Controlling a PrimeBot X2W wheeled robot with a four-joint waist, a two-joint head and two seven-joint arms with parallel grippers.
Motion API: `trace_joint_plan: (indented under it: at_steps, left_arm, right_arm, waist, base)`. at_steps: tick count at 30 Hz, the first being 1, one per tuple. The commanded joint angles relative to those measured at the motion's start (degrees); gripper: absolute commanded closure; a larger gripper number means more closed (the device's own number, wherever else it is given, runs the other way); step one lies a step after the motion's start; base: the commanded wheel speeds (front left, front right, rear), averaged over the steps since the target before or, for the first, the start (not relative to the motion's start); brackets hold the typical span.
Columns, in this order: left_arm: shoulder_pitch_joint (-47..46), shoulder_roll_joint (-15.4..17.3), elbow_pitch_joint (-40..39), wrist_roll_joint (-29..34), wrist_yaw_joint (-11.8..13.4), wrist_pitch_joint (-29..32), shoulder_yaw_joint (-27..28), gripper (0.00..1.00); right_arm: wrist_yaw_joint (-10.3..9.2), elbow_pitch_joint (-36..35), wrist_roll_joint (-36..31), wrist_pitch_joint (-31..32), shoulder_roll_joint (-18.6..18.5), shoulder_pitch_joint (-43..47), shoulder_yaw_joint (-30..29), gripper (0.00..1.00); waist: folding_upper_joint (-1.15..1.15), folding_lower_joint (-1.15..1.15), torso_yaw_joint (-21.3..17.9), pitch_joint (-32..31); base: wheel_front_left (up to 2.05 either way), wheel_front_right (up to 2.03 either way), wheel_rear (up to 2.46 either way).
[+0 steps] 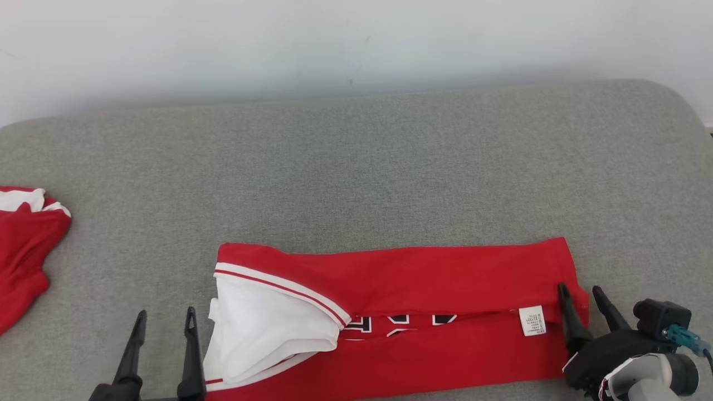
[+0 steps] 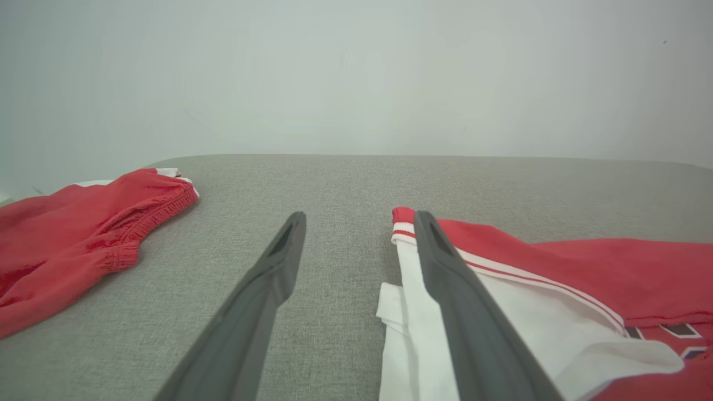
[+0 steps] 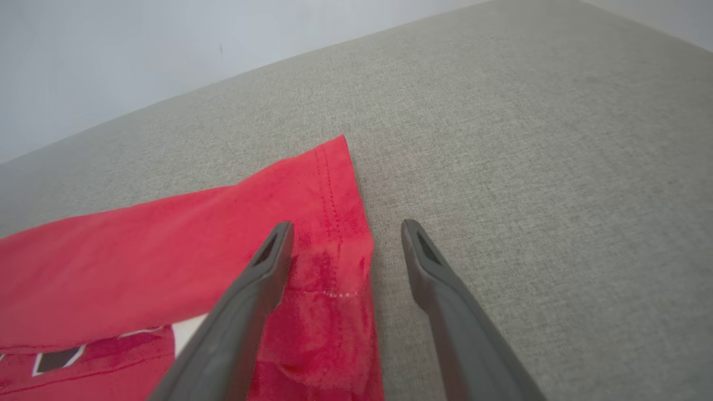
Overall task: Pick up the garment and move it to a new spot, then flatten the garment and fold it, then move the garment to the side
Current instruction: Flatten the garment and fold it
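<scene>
The garment is a red jersey with white trim, lying folded into a long strip across the near part of the grey surface. Its white-lined sleeve end points left and a small white label sits near its right end. My left gripper stands open just left of the sleeve end, its right finger over the white edge, nothing held. My right gripper is open at the garment's right hem, straddling the hem edge, holding nothing.
A second red and white garment lies bunched at the left edge of the grey padded surface. A pale wall rises behind the surface. Bare grey cloth stretches beyond the folded jersey to the far edge.
</scene>
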Motion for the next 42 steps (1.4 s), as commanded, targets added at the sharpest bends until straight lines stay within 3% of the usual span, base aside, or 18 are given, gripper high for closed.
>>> trace_joint_plan:
  at_steps: [1, 10, 11, 12, 13, 15, 17, 34, 42]
  left_arm:
    - [0.84, -0.49, -0.50, 1.39, 0.45, -0.18, 0.83, 0.00]
    - [3.23, -2.38, 0.75, 2.80, 0.04, -0.18, 3.87, 0.00]
    - [3.52, -2.47, 1.03, 2.84, 0.12, -0.18, 4.05, 0.00]
    - [3.74, -2.54, 1.26, 2.80, 0.04, -0.18, 4.15, 0.00]
    - [3.84, -2.58, 1.22, 2.82, 0.06, -0.18, 4.22, 0.00]
    - [3.90, -2.63, 1.29, 2.72, 0.04, -0.18, 4.21, 0.00]
    - [3.98, -2.66, 1.39, 2.23, 0.26, -0.18, 3.88, 0.00]
    - [3.93, -2.64, 1.36, 1.95, 1.47, -0.18, 2.91, 0.00]
    - [4.74, -2.64, 1.19, 1.73, 1.84, -0.18, 3.03, 0.00]
  right_arm:
    - [-0.15, 1.39, -0.49, 0.20, 0.44, -0.51, -0.17, 0.00]
    - [-0.15, 7.48, -1.16, 1.22, 2.10, -1.24, 1.58, 0.00]
    - [-0.15, 7.71, -0.88, 1.28, 2.22, -1.28, 1.95, 0.07]
    - [-0.15, 7.89, -0.61, 1.37, 2.29, -1.32, 2.34, 0.47]
    - [-0.15, 8.07, -0.30, 1.44, 2.31, -1.42, 2.68, 0.67]
    - [-0.15, 8.44, -0.02, 1.47, 2.21, -1.69, 3.29, 0.80]
    - [-0.15, 8.86, 0.45, 1.46, 1.70, -2.32, 3.82, 1.00]
    - [-0.15, 14.04, 0.19, -2.45, -10.12, -8.01, -2.36, 1.00]
    - [-0.15, 6.83, -1.32, -2.81, -8.32, -7.61, 0.02, 1.00]
  waist:
    - [0.01, 0.00, 0.53, -0.35]
    - [0.01, 0.00, 1.60, -1.04]
    - [0.01, 0.00, 1.59, -1.09]
    - [0.01, 0.00, 1.57, -1.14]
    - [0.01, 0.00, 1.53, -1.21]
    - [0.01, 0.00, 1.45, -1.33]
    - [0.01, 0.00, 1.36, -1.47]
    - [0.01, 0.00, 0.08, -3.01]
    - [0.01, 0.00, -1.09, -3.28]
  base:
    - [0.00, 0.00, 0.00]
    - [0.00, 0.00, 0.00]
    - [0.00, 0.00, 0.00]
    - [0.00, 0.00, 0.00]
    - [0.00, 0.00, 0.00]
    - [0.00, 0.00, 0.00]
    - [0.00, 0.00, 0.00]
    - [0.00, 0.00, 0.00]
    - [0.00, 0.00, 0.00]
